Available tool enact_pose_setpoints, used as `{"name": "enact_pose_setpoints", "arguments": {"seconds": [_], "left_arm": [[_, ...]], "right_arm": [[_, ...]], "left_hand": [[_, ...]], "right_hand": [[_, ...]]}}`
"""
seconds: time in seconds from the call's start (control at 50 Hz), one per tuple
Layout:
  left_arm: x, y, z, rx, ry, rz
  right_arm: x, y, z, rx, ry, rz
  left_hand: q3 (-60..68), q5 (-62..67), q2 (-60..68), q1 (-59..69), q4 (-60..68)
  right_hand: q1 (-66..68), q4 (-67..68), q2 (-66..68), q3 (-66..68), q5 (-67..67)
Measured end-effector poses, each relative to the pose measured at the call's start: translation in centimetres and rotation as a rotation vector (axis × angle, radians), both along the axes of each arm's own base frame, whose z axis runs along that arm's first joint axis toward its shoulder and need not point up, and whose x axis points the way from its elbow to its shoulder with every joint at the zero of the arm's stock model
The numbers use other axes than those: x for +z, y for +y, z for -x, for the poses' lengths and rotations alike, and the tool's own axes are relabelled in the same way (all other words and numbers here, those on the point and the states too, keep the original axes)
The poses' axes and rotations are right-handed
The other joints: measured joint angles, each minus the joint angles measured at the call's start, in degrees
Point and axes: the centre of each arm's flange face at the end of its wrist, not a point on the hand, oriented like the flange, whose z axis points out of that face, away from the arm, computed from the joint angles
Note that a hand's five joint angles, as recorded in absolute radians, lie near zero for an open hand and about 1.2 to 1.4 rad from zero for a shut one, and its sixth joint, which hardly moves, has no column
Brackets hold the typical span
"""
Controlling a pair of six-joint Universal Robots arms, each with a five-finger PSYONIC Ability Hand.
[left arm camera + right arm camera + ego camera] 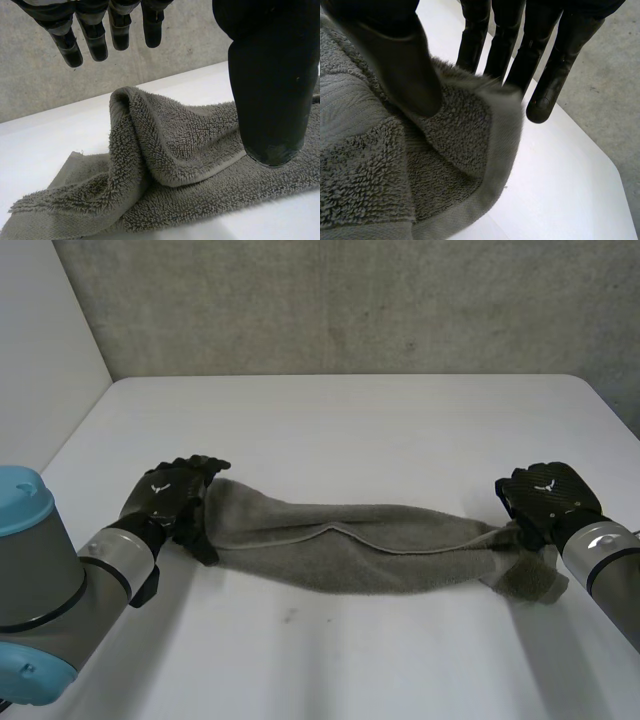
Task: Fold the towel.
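A grey towel [370, 550] lies bunched in a long strip across the white table [350, 420], stretching from one hand to the other. My left hand [170, 495] is at the strip's left end, open. In the left wrist view its straight fingers [95, 40] hang above the folded towel [175, 150] and the thumb [270, 100] stands in front of the pile. My right hand [545, 498] is at the right end. In its own view an edge of the towel [370, 165] passes between the thumb [400, 60] and the fingers [520, 50], which pinch it.
A concrete wall runs behind the table's far edge. Bare tabletop lies beyond the towel and in front of it. The table's right corner is close to my right hand.
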Motion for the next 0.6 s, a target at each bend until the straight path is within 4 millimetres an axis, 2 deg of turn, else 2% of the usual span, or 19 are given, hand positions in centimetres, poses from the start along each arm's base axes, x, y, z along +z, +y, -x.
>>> {"name": "enact_pose_setpoints", "arguments": {"seconds": [0.02, 0.06, 0.18, 0.24, 0.32, 0.46, 0.6], "left_arm": [[0.0, 0.0, 0.0, 0.0, 0.0, -0.001], [-0.1, 0.0, 0.0, 0.0, 0.0, -0.002], [-0.3, 0.1, 0.0, -0.003, -0.003, -0.011], [-0.6, 0.3, 0.2, -0.01, -0.004, -0.017], [-0.8, 0.7, 0.7, -0.029, -0.005, -0.023], [-1.3, 1.2, 2.1, -0.073, 0.002, -0.015], [-1.7, 1.6, 3.7, -0.116, 0.016, -0.01]], "right_arm": [[-0.1, 0.0, 0.0, 0.004, 0.0, -0.003], [-0.3, 0.1, -0.1, 0.012, 0.0, -0.01], [-0.8, 0.2, -0.4, 0.034, 0.0, -0.024], [-0.2, 0.2, -0.4, 0.035, -0.007, -0.006], [2.1, 0.3, -0.5, 0.035, -0.026, 0.063], [7.7, 1.5, -1.4, 0.052, -0.136, 0.206], [11.9, 3.0, -1.7, 0.063, -0.238, 0.258]], "left_hand": [[0.0, 0.0, 0.0, 0.0, 0.0], [0.0, 0.0, 0.0, 0.0, 0.0], [0.0, 0.0, 0.0, 0.0, 0.0], [0.0, 0.0, 0.0, 0.0, 0.0], [0.0, 0.0, 0.0, 0.0, 0.0], [0.14, 0.0, 0.14, 0.0, 0.14], [0.47, 0.0, 0.62, 0.21, 0.41]], "right_hand": [[7.91, 7.76, 7.89, 7.64, 8.7], [15.06, 14.59, 14.6, 14.21, 15.78], [15.67, 15.87, 15.07, 15.41, 16.89], [15.67, 15.87, 15.07, 15.41, 16.89], [15.67, 15.87, 15.07, 15.41, 16.89], [15.67, 15.87, 15.07, 15.41, 16.89], [15.67, 15.87, 15.07, 15.41, 16.89]]}}
